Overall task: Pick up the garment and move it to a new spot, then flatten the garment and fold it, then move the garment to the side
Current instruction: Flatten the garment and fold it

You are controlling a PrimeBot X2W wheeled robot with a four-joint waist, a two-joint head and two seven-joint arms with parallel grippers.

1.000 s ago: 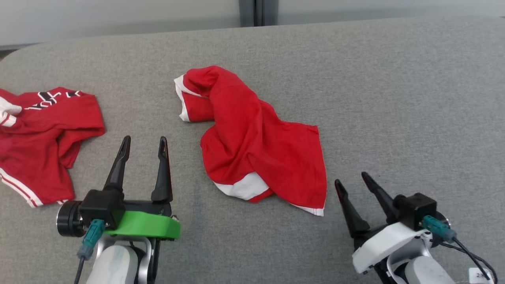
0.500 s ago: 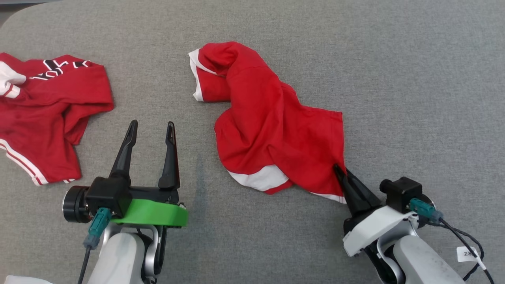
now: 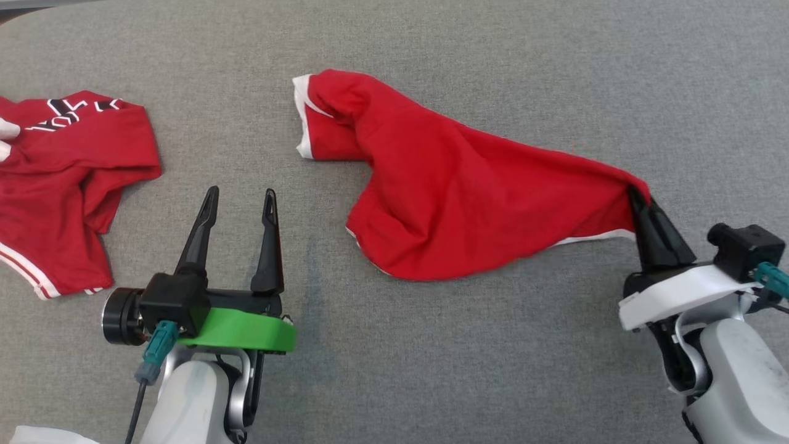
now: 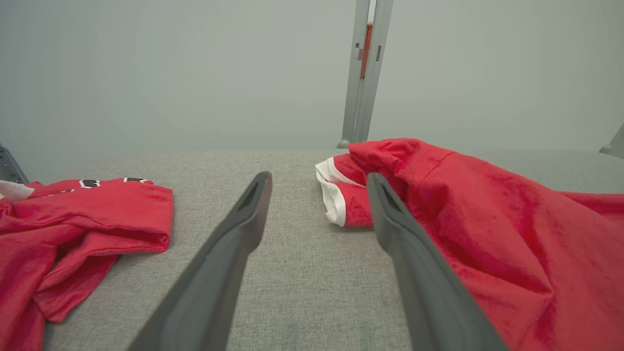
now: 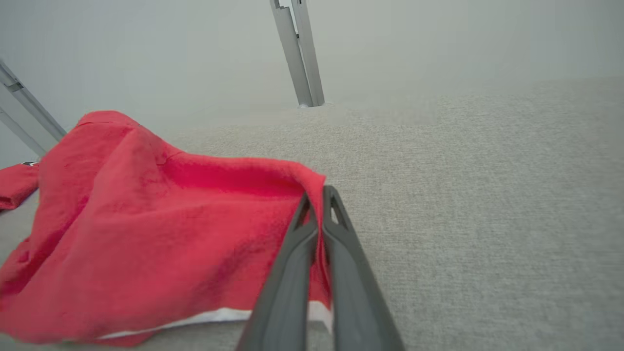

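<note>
At the right gripper (image 3: 637,196), shut tight on one corner of the garment (image 3: 468,203), only a thin bite of cloth is seen to be held, so the corner could be lost if it is hauled hard across the grey surface (image 3: 493,357), and the bunched far end could be dragged unflattened. The garment is stretched leftward from that raised corner across the middle, near the left gripper (image 3: 241,193), which is held wide open and empty
</note>
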